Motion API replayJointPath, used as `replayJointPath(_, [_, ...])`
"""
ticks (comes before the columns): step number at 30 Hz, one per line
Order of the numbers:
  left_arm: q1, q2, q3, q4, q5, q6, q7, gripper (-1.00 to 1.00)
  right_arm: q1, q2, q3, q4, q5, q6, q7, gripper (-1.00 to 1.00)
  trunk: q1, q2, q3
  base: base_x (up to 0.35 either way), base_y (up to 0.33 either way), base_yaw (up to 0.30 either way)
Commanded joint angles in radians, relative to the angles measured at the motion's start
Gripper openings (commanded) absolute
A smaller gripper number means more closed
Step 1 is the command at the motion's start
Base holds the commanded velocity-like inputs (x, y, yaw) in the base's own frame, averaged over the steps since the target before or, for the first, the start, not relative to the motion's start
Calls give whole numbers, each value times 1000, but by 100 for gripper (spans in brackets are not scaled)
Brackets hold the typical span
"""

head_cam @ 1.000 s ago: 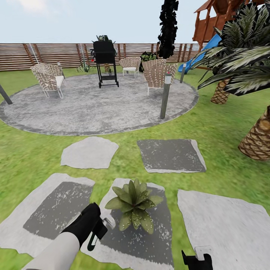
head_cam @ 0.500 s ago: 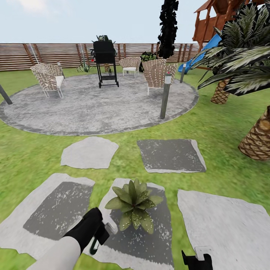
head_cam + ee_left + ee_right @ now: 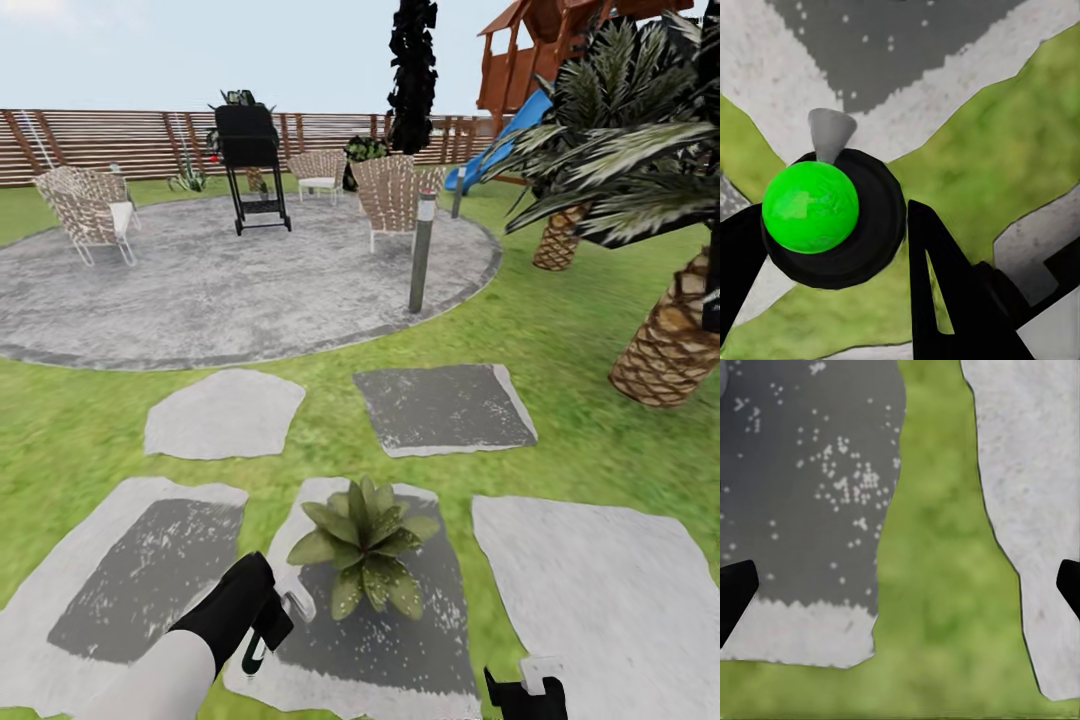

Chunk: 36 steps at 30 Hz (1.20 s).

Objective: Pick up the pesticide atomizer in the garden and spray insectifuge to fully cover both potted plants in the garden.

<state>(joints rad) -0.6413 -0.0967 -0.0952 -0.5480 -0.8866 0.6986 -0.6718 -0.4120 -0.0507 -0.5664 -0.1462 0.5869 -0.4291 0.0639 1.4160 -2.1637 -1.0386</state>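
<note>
The pesticide atomizer (image 3: 297,604) sits in my left gripper (image 3: 262,628), white head pointing toward a potted plant (image 3: 365,545), green handle loop hanging below. That plant is a low rosette of speckled green leaves on a grey stepping stone (image 3: 400,640), just right of the nozzle. In the left wrist view the black fingers (image 3: 934,270) are shut on either side of the atomizer (image 3: 814,206), grey nozzle ahead over stone and grass. My right gripper (image 3: 526,690) hangs low at the front, open; in the right wrist view its fingertips (image 3: 735,592) stand far apart over lawn.
Several grey stepping stones (image 3: 225,412) lie in the lawn ahead. Beyond is the round paved patio (image 3: 220,290) with a black grill (image 3: 250,165), wicker chairs (image 3: 390,195) and a post light (image 3: 422,250). Scaly palm trunks (image 3: 665,350) stand at the right, a slatted fence (image 3: 110,145) behind.
The whole view has shifted, so the scene sits a little further left. My left gripper still holds the atomizer beside the plant, slightly lower than a second ago.
</note>
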Motion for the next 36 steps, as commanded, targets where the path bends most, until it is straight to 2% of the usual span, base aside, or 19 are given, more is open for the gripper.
replayJointPath(1, [0,0,-1,-2,-10,1,-9,-100,-1,0,-8,0,2,-3,7,100,0,0,-1,103,299,-300])
replayJointPath(7, [1,-1,-6,8,-17,-5,-9,-100,-1,0,-8,0,2,-3,7,100,0,0,-1,44,95,-223])
replayJointPath(15, [12,-6,-7,1,-17,-8,-9,-100,-1,0,-9,0,2,-3,7,100,0,0,-1,1,3,-13])
replayJointPath(28, [12,-6,-6,-4,-15,-8,-9,-100,-1,0,-8,0,2,-3,7,100,0,0,-1,-78,168,-9])
replayJointPath(36, [12,-6,-5,-8,-12,-7,-9,-100,-1,0,-9,0,2,-3,7,100,0,0,-1,-8,4,-261])
